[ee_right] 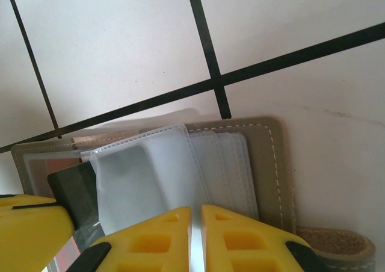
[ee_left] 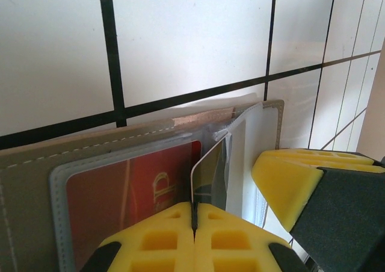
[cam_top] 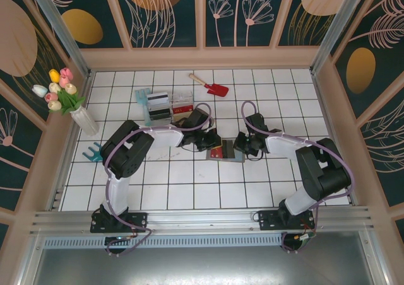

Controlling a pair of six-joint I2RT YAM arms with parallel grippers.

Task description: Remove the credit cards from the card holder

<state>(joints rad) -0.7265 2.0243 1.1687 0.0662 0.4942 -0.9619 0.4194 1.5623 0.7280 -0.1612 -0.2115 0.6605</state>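
Note:
The card holder lies open on the tiled table between both arms. My left gripper is shut on the near edge of a dark credit card that stands partly out of a clear sleeve. A red credit card sits in the sleeve beside it, inside the grey cover. My right gripper is partly open around a clear plastic sleeve of the card holder, whose side tab lies at the lower right. The dark credit card shows at the left, next to the left gripper's yellow finger.
A clear divided tray with a few cards in it stands behind the left gripper. A red toy shovel lies at the back. A vase of tulips and a teal object are at the left wall.

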